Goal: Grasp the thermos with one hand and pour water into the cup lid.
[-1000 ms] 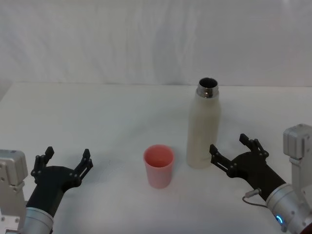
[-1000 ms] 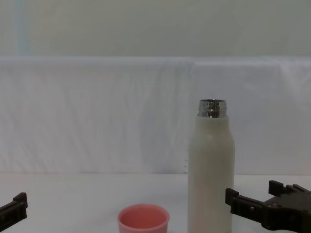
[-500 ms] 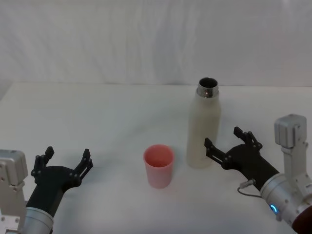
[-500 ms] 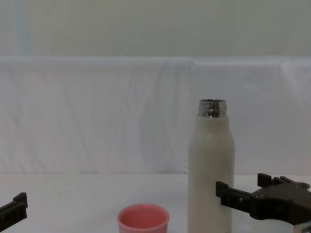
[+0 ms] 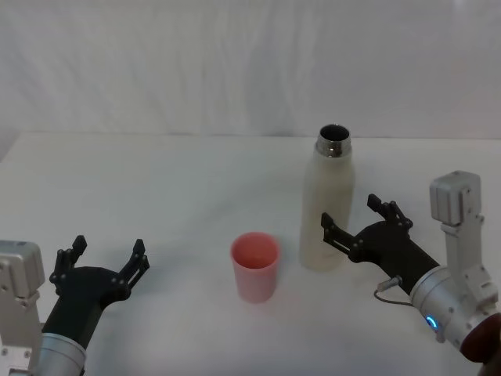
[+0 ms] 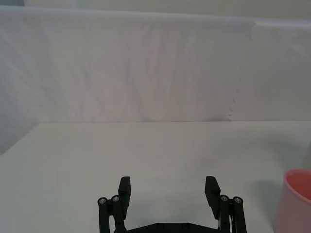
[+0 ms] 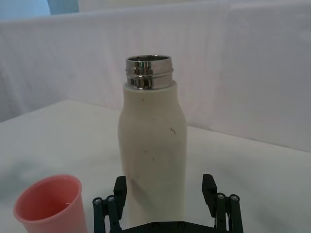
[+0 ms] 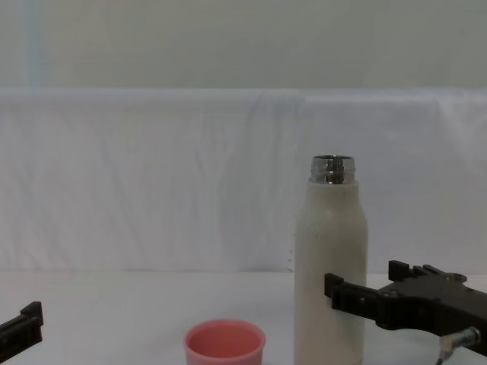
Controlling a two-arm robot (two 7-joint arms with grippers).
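The cream-white thermos stands upright and uncapped right of the table's middle, its steel neck open. Just to its left sits the pink cup lid, upright. My right gripper is open at the thermos's lower body, one finger in front of it and one beyond its right side. In the right wrist view the thermos stands between the open fingers of the right gripper, the cup lid off to one side. My left gripper rests open at the near left, well away from both.
A white table carries everything, with a white draped backdrop behind it. In the chest view the thermos towers over the cup lid, with the right gripper at its side.
My right gripper has moved left and forward to the thermos, and its fingers now reach either side of the bottle. The left arm, thermos and cup lid have stayed put.
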